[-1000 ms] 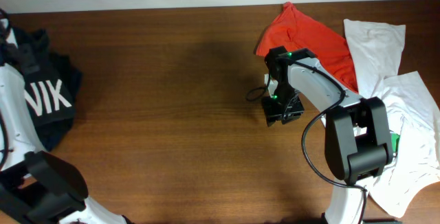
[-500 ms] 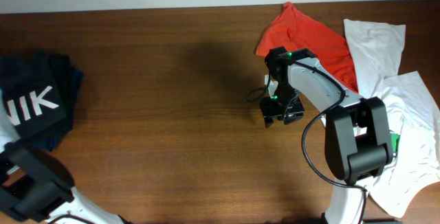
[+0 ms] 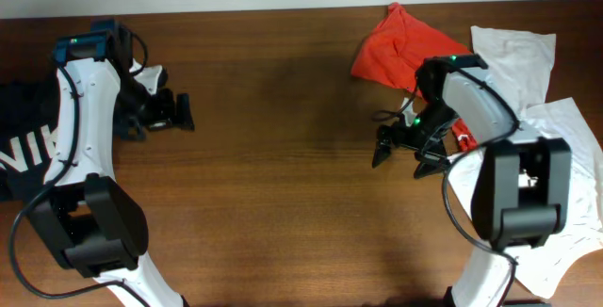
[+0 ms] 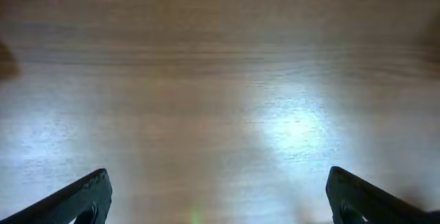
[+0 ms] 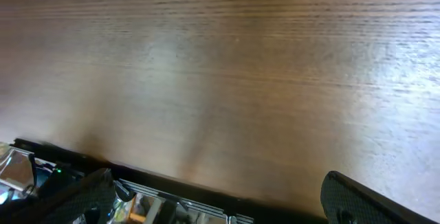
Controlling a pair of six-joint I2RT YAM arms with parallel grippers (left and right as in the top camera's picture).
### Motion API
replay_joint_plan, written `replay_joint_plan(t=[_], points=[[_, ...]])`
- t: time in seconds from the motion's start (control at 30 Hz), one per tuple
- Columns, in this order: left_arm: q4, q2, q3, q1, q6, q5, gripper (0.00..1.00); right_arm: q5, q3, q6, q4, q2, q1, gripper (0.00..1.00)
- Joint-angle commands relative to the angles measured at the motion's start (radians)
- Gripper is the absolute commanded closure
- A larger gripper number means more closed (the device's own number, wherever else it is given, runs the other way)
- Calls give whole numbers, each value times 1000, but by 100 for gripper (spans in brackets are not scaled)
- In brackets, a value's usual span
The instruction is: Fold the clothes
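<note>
**Both arms over bare wood, jaws spread and empty**

Overhead view. I am reaching my left arm up the left side of the table (image 3: pixel 283 213) and bending it inward, so that my left gripper (image 3: pixel 185 114) is pointing almost straight down at the table. Its jaws are standing apart with nothing between them. The black shirt (image 3: pixel 26 123) with white letters is lying bunched at the left edge, just behind that arm and partly cut off by the frame. I am bending my right arm in from the right side, and my right gripper (image 3: pixel 398 164) is hanging over bare wood with its jaws splayed wide and nothing in them. The orange-red shirt (image 3: pixel 396 43) is lying crumpled near the far edge, just beyond this gripper. The white shirts (image 3: pixel 513 57) are spreading down the right side, partly under my right arm.

Left wrist view. Only my two fingertips (image 4: pixel 75 200) are showing at the lower corners, with blurred wood grain between them and no cloth.

Right wrist view. My fingertips (image 5: pixel 364 196) are framing wood again, and black hardware with metal parts is running along the bottom. No shirt is showing in either wrist view.
</note>
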Motion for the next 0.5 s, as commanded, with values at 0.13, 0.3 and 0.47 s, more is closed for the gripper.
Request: replay_joint_plan(t=[0.13,0.3,0.47], points=[[-3,-222,-89,0,-4,10,1,140,-31,8,47,-401,31,1],[206,-577,-394,0,-1,7,1,196,-195,8,135,-682,31,1],[371,-1011,-679,1,18,7,1,248,-430,8,234,-1070,31,1]])
